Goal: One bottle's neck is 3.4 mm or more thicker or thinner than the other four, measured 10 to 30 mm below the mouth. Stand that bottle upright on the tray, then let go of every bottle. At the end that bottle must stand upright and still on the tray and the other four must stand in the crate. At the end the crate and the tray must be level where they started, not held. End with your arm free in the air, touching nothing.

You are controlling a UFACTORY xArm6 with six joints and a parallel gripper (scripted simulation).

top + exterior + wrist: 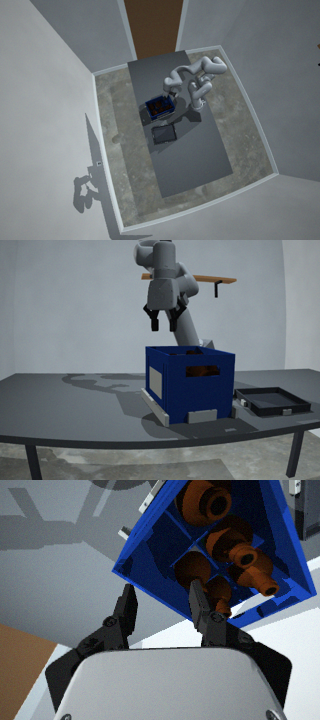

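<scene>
A blue crate stands on the dark table and holds several brown bottles, seen from above in the wrist view and in the overhead view. The black tray lies empty to the crate's right, and shows in the overhead view too. My gripper hangs open and empty above the crate's back left corner, well clear of the rim. In the wrist view my fingers straddle the crate's near edge, with one finger in front of a bottle.
Grey blocks sit against the crate's base and small ones against the tray. A wooden shelf is on the back wall behind the arm. The table edge runs close in front of the crate.
</scene>
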